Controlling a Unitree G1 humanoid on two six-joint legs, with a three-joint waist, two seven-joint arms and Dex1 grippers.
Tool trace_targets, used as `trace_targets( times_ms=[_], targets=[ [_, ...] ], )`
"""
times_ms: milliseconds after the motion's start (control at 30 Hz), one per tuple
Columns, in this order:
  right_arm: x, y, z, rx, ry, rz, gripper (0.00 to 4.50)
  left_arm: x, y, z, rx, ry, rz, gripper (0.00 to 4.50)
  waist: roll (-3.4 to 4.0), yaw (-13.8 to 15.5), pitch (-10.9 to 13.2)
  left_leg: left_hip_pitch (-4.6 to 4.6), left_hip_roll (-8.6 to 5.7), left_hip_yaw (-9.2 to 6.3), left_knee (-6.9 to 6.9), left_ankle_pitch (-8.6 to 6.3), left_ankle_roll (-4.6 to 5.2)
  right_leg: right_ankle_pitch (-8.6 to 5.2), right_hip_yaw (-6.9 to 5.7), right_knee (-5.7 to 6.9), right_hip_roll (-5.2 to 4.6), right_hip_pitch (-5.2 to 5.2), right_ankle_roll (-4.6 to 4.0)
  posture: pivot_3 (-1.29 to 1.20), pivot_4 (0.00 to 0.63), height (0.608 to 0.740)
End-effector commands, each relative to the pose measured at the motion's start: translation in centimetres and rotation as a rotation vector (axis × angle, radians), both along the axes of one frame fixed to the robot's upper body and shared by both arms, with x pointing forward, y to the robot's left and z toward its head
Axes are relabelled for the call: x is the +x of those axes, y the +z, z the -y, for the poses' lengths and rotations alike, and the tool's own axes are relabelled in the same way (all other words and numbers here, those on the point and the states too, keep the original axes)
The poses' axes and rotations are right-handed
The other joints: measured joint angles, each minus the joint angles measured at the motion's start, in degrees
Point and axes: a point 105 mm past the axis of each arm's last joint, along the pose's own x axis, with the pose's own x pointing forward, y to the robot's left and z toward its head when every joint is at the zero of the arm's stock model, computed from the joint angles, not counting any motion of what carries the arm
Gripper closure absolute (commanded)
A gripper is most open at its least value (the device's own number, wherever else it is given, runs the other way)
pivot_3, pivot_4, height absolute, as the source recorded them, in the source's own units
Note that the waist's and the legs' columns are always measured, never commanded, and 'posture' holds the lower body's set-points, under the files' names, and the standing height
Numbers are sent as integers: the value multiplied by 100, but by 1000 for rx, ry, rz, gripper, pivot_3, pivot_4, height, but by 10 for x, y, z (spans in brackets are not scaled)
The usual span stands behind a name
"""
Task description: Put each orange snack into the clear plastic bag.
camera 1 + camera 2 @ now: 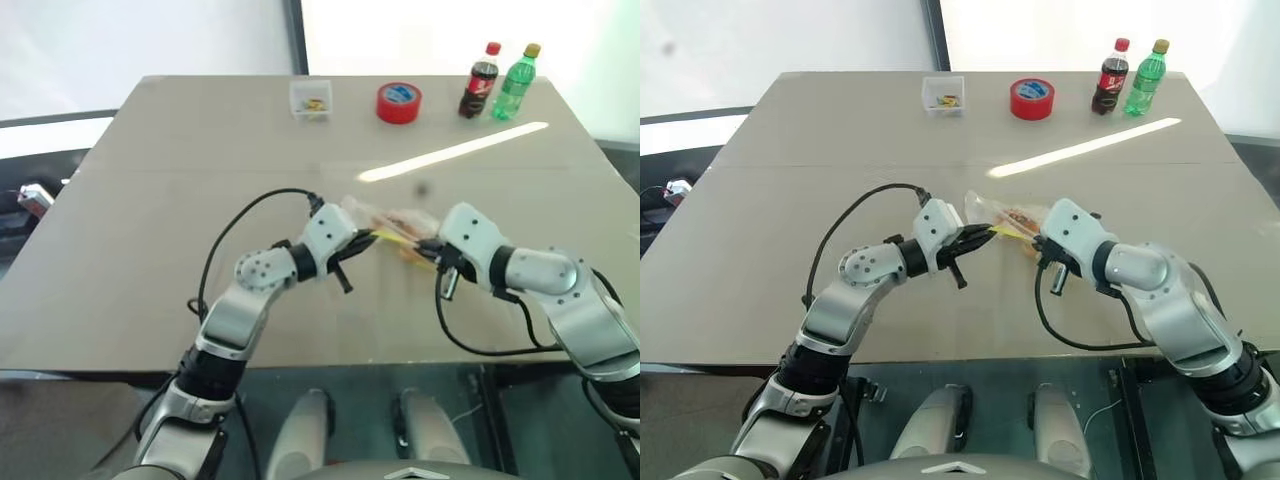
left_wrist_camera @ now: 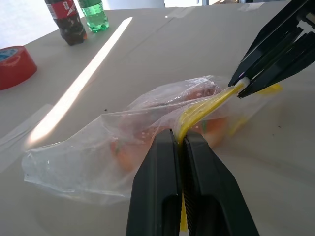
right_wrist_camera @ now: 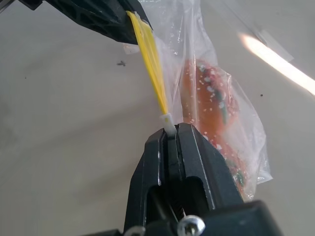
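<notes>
Both grippers are clenched on the yellow strip [image 2: 206,105] of the bag [image 2: 123,147], one at each end: the left gripper [image 2: 179,140] pinches one end, the right gripper [image 3: 170,130] the other. The bag hangs between them just above the middle of the table [image 1: 150,200], nearer its front edge. The snacks [image 3: 211,98] sit inside the bag. A box [image 1: 311,100], tape roll [image 1: 398,102] and two bottles [image 1: 497,82] stand along the far edge.

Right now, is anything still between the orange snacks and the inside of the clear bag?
Nothing visible. The orange snacks already show through the clear plastic bag, inside it. The left gripper and the right gripper are each shut on the bag's yellow strip, which runs between them.
</notes>
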Motion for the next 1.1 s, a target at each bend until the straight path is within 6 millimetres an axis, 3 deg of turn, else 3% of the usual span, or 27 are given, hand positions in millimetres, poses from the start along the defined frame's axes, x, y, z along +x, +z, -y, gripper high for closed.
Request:
trace_targets(
  times_ms=[33, 267, 500, 567, 667, 1100],
  targets=[
    [2, 6, 23, -41, -82, 29, 4481, 15, 9, -22, 27, 120, 73, 4500, 0, 7, 0, 0, 0, 0, 0, 0, 0, 0, 0, 0, 0, 0, 0, 0, 150, 740],
    [3, 3, 39, -66, -137, 21, 4481, 21, 6, -30, 42, 175, 79, 4500, 0, 22, 0, 0, 0, 0, 0, 0, 0, -5, 0, 0, 0, 0, 8, 0, 150, 740],
    [0, 8, 22, -14, -68, 35, 4481, 16, 9, -20, 2, 129, 81, 4500, 0, 24, 0, 0, 1, 0, 0, 0, 0, -5, 0, -1, 0, 0, 8, 0, 150, 740],
    [-3, 8, 19, -9, -47, 28, 3930, 14, 9, -17, -4, 116, 82, 4500, 0, 29, 0, 0, 1, 0, 0, 0, 0, -5, 0, -1, 0, 0, 8, 0, 150, 740],
    [-1, 12, 12, 6, -29, 63, 2573, 7, 12, -10, -33, 75, 85, 4500, 0, 40, 0, 0, 1, 0, 0, 0, 0, -5, 0, -1, 0, 0, 8, 0, 150, 740],
    [6, 25, -20, 66, 62, 117, 2573, -4, 14, 1, -49, -2, 86, 4500, 0, 91, 0, 0, 0, 0, 0, 0, 0, -1, -1, -2, 0, 1, 1, 0, 150, 740]
  ],
)
